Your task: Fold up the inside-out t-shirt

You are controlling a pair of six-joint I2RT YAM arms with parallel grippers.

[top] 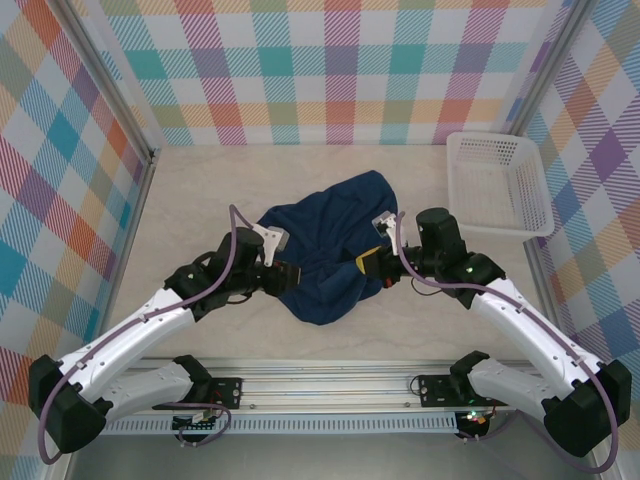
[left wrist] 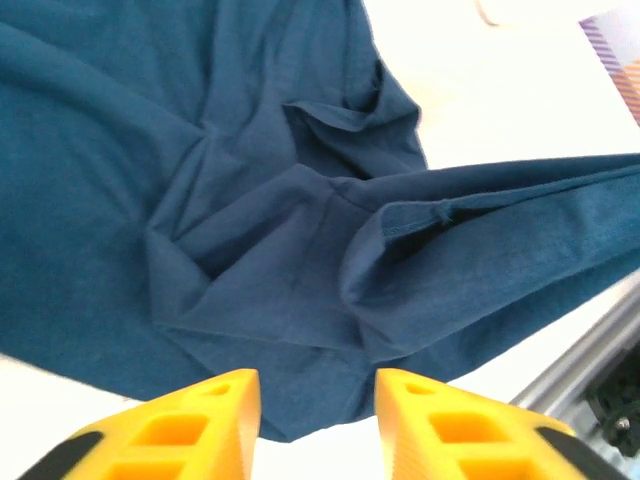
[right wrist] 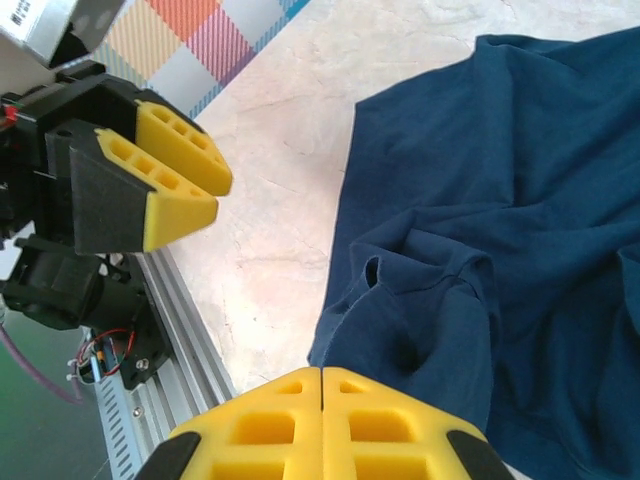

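The dark navy t-shirt (top: 330, 245) lies crumpled in the middle of the pale table. My left gripper (left wrist: 318, 395) hovers at its near left edge, open; rumpled cloth (left wrist: 270, 230) lies beyond the gap and nothing sits between the fingers. From the right wrist view that gripper (right wrist: 215, 190) hangs above bare table, left of the shirt (right wrist: 500, 200). My right gripper (right wrist: 321, 375) is at the shirt's near right edge, jaws pressed together, and a fold of cloth rises to its tips. A taut, lifted band of cloth (left wrist: 520, 215) runs off to the right in the left wrist view.
A white plastic basket (top: 500, 185) stands at the back right of the table. Chequered walls (top: 330, 70) close in three sides. A metal rail (top: 320, 375) runs along the near edge between the arm bases. Bare table (top: 190, 200) lies left of the shirt.
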